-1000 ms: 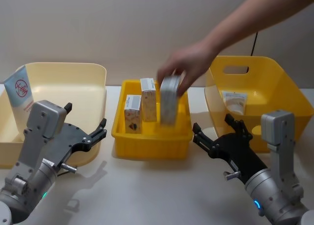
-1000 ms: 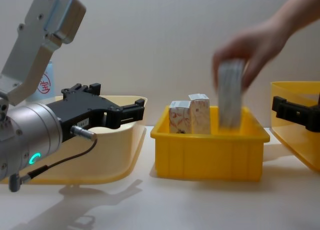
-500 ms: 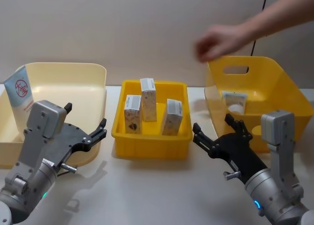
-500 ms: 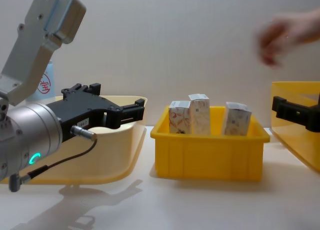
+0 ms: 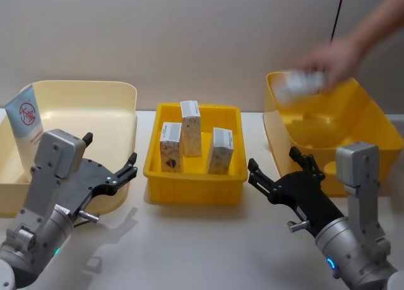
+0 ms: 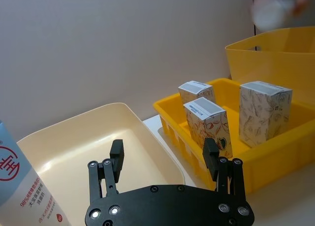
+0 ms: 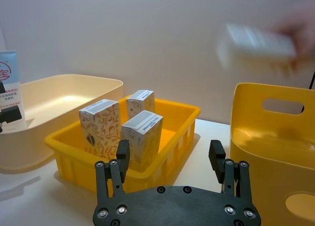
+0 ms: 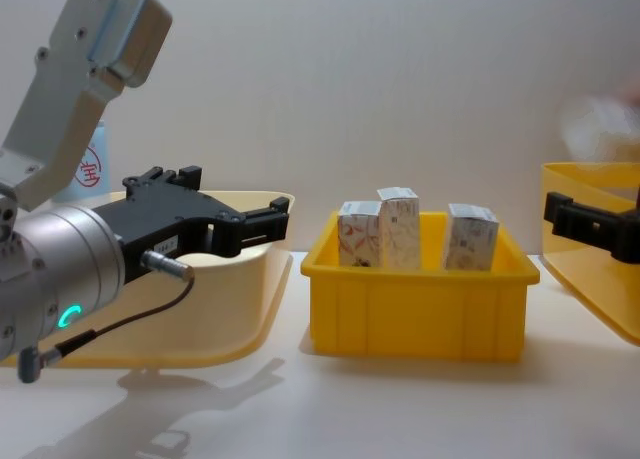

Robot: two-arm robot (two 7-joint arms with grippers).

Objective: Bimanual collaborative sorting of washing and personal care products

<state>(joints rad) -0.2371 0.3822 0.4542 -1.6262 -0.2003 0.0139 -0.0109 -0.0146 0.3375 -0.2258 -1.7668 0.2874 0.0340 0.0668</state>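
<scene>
White cartons (image 5: 170, 148) carry reddish or grey patterns — the bin (image 5: 192, 187) yellow, the tube (image 5: 25, 120) pale-blue.

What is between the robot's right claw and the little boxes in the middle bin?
Only the middle bin's right wall, which stands between the open right gripper and the cartons' lower halves. Their tops stick up above the rim, with nothing visible in front. A person's hand is farther right.

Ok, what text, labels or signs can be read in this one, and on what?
"98%": start of the small print on the pale-blue tube, in the cream bin; the rest too small.
Red ring sign with a character, same tube: character unclear.
Three white cartons in the middle yellow bin: top labels too small.
White item in the person's hand: blurred.
Left gripper, right gripper, both open: no text.
</scene>
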